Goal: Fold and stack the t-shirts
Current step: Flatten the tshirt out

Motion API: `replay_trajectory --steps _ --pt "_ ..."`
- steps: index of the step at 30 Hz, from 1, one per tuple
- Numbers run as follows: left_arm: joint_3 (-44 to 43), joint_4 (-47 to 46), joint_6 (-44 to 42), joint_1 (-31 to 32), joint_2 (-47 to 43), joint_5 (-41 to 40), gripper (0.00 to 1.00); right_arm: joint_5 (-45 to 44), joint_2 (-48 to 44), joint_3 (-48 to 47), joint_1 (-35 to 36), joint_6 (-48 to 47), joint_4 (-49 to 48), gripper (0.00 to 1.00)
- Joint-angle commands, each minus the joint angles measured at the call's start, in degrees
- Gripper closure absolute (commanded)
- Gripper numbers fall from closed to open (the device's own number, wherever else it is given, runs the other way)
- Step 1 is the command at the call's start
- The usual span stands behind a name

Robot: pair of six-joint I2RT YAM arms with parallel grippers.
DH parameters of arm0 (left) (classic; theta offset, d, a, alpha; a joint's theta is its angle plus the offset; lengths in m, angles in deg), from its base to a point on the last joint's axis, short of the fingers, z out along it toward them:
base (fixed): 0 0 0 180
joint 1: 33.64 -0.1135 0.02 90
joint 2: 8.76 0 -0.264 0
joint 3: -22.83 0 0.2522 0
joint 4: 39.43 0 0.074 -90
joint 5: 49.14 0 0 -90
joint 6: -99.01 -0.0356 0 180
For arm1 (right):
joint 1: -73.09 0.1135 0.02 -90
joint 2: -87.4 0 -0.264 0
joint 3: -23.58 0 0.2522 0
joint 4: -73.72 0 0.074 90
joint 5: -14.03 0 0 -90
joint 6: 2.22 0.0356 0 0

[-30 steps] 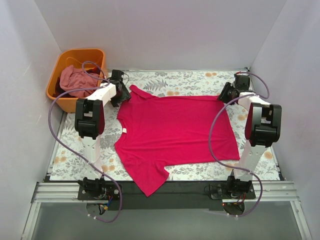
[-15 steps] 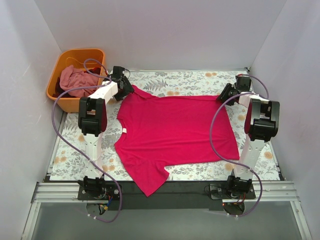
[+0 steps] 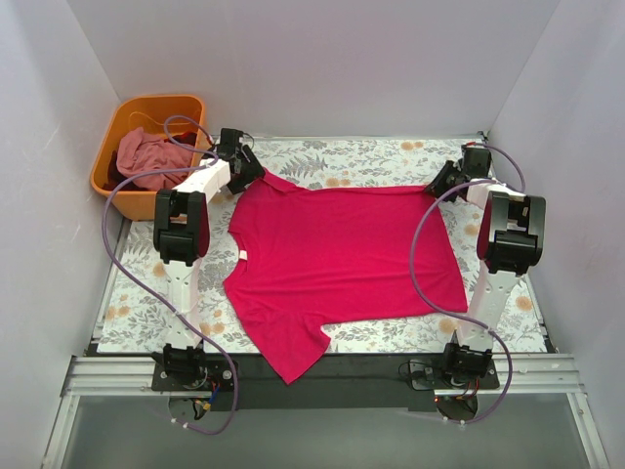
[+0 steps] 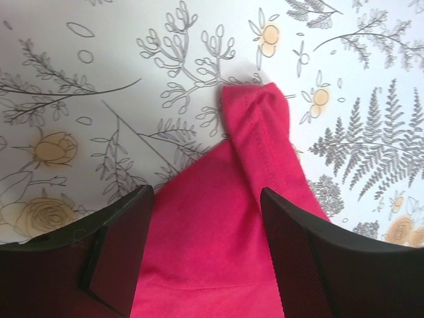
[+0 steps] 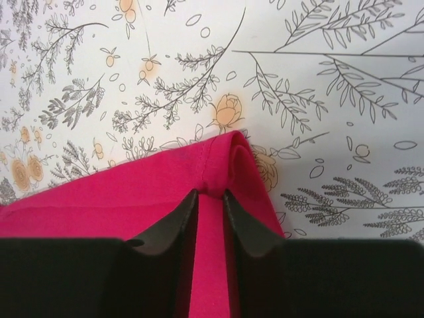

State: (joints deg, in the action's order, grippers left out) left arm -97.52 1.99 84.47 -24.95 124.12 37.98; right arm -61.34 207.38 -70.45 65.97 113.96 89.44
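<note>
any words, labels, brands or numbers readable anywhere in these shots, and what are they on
No text can be read in any view.
The small white neck label on the vivid crimson-pink cotton t-shirt: too small to read.
The floral-printed table cover: flowers and ferns only, no words.
The orange plastic basket: no marking visible.

Right gripper (image 5: 211, 197) has closed on the crimson t-shirt (image 5: 119, 199) corner
</note>
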Motion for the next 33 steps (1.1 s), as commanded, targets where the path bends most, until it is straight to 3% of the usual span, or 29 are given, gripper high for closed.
replay_trajectory --steps 1,5,14,18,23,33 --pt "-0.03 -2.60 1.26 -0.43 -1.30 1.99 0.35 0.75 1.22 -2.96 -0.71 1.07 -3.10 0.76" --pt "-0.02 -3.93 2.32 -0.43 -1.92 2.79 0.35 0.75 1.66 -3.40 -0.80 1.07 -3.27 0.98" --pt "-1.95 -4.90 4.52 -0.43 -0.08 6.21 0.32 1.27 1.83 -3.32 -1.06 1.07 -3.45 0.99" --pt "-2.57 -5.16 4.96 -0.43 1.06 3.67 0.33 2.15 2.01 -3.14 -1.06 0.98 -3.71 0.99" --pt "-4.50 -6.04 5.57 -0.51 3.78 -2.57 0.36 2.59 2.01 -2.09 -1.06 1.07 -4.15 0.99" --pt "-10.04 -6.83 3.55 -0.95 9.85 -0.74 0.50 3.21 2.36 -1.82 -1.06 1.34 -5.29 0.99"
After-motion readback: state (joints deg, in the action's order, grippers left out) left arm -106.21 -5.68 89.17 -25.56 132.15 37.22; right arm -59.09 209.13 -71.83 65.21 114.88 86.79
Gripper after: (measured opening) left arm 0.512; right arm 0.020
